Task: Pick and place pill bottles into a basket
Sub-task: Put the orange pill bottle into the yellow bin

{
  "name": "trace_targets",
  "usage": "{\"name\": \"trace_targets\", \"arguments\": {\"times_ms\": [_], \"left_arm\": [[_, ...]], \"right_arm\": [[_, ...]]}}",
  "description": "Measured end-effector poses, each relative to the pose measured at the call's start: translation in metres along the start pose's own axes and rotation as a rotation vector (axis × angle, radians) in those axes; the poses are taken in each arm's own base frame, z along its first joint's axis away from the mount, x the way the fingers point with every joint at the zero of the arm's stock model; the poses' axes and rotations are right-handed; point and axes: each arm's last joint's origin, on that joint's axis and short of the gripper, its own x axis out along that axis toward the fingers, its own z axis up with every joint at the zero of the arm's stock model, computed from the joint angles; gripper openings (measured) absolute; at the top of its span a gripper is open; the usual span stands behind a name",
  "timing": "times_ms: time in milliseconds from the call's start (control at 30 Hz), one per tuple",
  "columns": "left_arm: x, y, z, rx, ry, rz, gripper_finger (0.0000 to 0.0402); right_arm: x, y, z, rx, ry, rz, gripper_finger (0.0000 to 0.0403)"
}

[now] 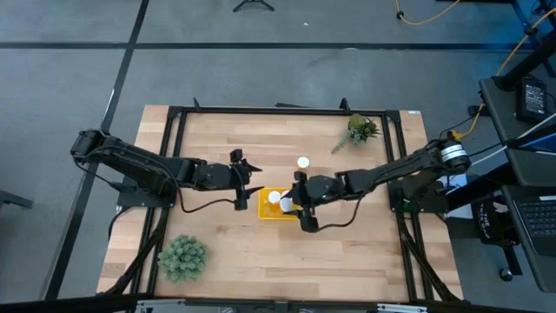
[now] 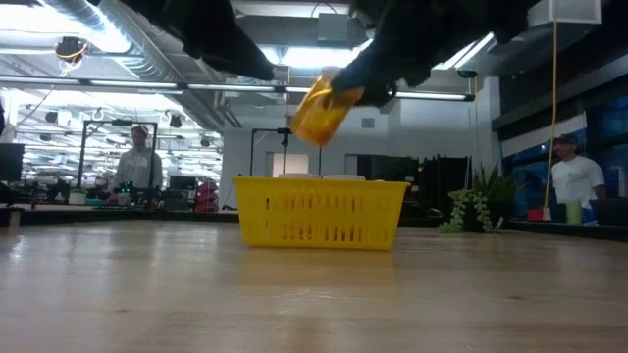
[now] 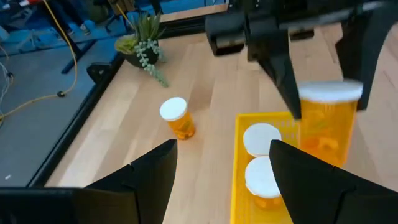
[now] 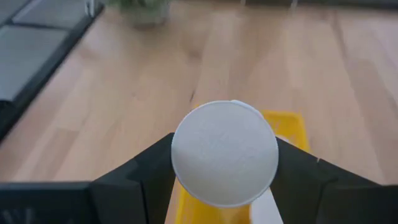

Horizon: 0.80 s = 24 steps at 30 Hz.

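Note:
The yellow basket (image 1: pixel 265 209) (image 2: pixel 319 211) stands mid-table with two pill bottles in it, seen as white caps (image 3: pixel 261 138) (image 3: pixel 261 178). My right gripper (image 1: pixel 296 198) (image 4: pixel 225 152), shut on a third orange pill bottle (image 2: pixel 322 108) (image 3: pixel 326 121), hangs above the basket. A fourth bottle (image 1: pixel 302 163) (image 3: pixel 177 118) stands on its base on the wood, beyond the basket. My left gripper (image 1: pixel 248 180) (image 3: pixel 222 149) is open and empty, just left of the basket. My right gripper pinches the bottle's orange body (image 3: pixel 311 118) between its two fingers (image 3: pixel 283 68), just below the white cap (image 4: pixel 225 152). The fingers slant down from the table's right side. The bottle hangs clear above the basket, tilted in the low view.
A green plant (image 1: pixel 360 130) stands at the far right of the table, and a round spiky one (image 1: pixel 182 256) at the near left. A black frame (image 1: pixel 287 110) runs round the tabletop. People show in the room behind (image 2: pixel 139 162) (image 2: pixel 574 181).

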Motion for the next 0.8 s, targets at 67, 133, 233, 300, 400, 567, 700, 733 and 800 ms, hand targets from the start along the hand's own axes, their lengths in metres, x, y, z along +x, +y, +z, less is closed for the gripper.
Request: {"name": "trace_targets", "arguments": {"times_ms": [67, 133, 233, 300, 400, 567, 700, 733, 800], "left_arm": [[0.000, 0.000, 0.000, 0.013, 0.003, 0.000, 0.0251], [0.000, 0.000, -0.002, 0.057, 0.016, -0.001, 0.0251], [0.001, 0.001, -0.006, 0.094, 0.030, 0.001, 0.0251], [0.001, 0.004, -0.009, 0.085, 0.033, 0.009, 0.0251], [-0.002, 0.009, -0.013, 0.047, -0.003, 0.024, 0.0251], [-0.013, 0.015, -0.026, -0.007, -0.110, 0.033, 0.0251], [-0.021, 0.018, -0.039, -0.039, -0.168, 0.035, 0.0251], [-0.022, 0.019, -0.042, -0.047, -0.176, 0.034, 0.0251], [-0.024, 0.019, -0.047, -0.073, -0.199, 0.040, 0.0251]], "right_arm": [[0.009, 0.000, -0.002, 0.000, 0.040, -0.001, 0.0222], [0.016, 0.000, -0.005, -0.001, 0.082, -0.002, 0.0222], [0.025, 0.000, -0.009, -0.002, 0.114, -0.003, 0.0222], [0.030, 0.000, -0.011, -0.005, 0.125, -0.003, 0.0222], [0.032, 0.001, -0.011, -0.007, 0.129, -0.003, 0.0222], [0.032, 0.001, -0.011, -0.008, 0.134, -0.003, 0.0222], [0.033, 0.000, -0.012, -0.011, 0.132, -0.010, 0.0222], [0.034, 0.000, -0.013, -0.015, 0.135, -0.011, 0.0222], [0.036, 0.000, -0.013, -0.030, 0.126, -0.010, 0.0222]]}}
